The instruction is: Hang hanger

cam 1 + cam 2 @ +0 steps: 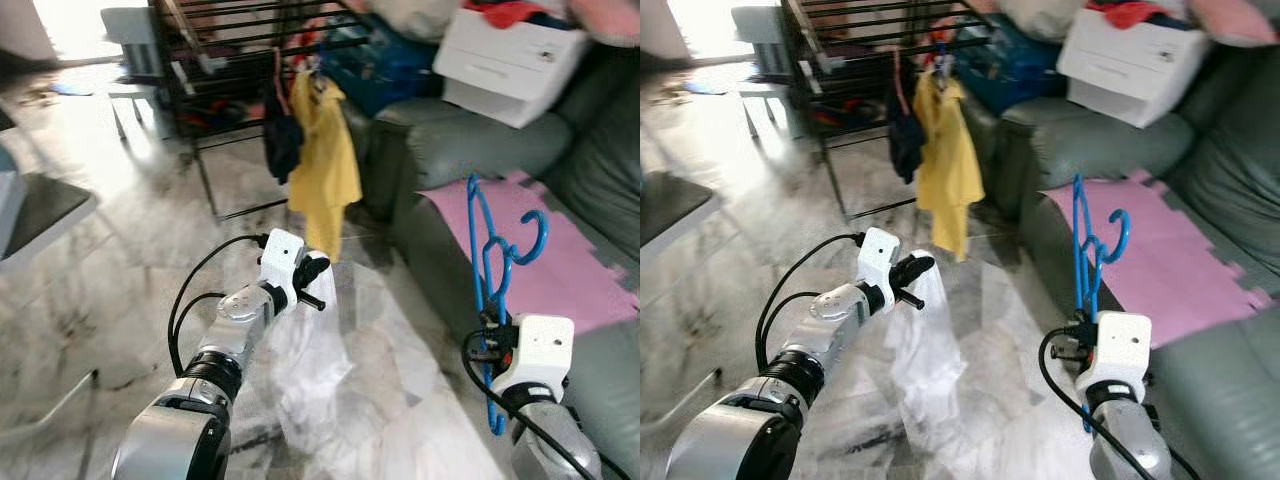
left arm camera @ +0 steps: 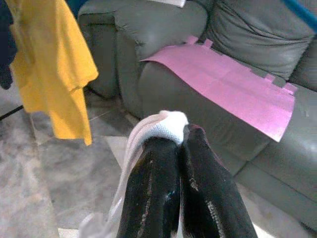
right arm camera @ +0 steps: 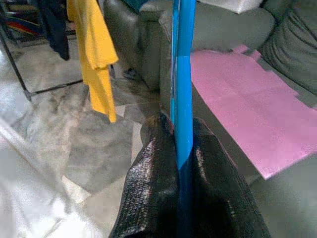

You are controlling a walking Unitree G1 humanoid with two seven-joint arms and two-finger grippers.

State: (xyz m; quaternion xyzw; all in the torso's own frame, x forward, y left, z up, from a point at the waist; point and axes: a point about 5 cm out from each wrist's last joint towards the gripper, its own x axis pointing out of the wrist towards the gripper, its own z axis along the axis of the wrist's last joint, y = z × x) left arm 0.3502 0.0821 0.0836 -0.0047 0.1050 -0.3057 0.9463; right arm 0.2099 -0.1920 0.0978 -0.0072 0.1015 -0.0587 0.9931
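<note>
Between the black fingers (image 3: 148,198) of the right gripper (image 3: 181,163) a blue hanger (image 1: 492,290) is clamped, its long axis held close to upright, one shoulder end uppermost and the hook sticking out toward the sofa side. Seen from the head views, the hanger stands at the robot's right, in front of the grey sofa (image 1: 470,150) and the pink mat (image 1: 560,260) spread on its seat; part of the frame is seen below the white wrist housing as well.

A white garment (image 1: 310,370) is pinched by the left gripper (image 1: 312,272) — its fingers are pressed tight together on a fold of the cloth, as the left wrist view shows — and the rest of the fabric drapes down to the marble floor (image 1: 120,280).

Ahead and to the left stands the dark drying rack (image 1: 230,60), on which a yellow shirt (image 1: 322,165) and a dark garment (image 1: 281,135) are already hung. The rack lies well apart from the hanger, forward and across toward the left.

The coming move is judged to turn on that relation — the hook points sideways, so the hanger must be turned hook-up and carried forward and leftward by the right arm until a rail can be caught. Whether the white garment is meant to be threaded on first cannot be told.
</note>
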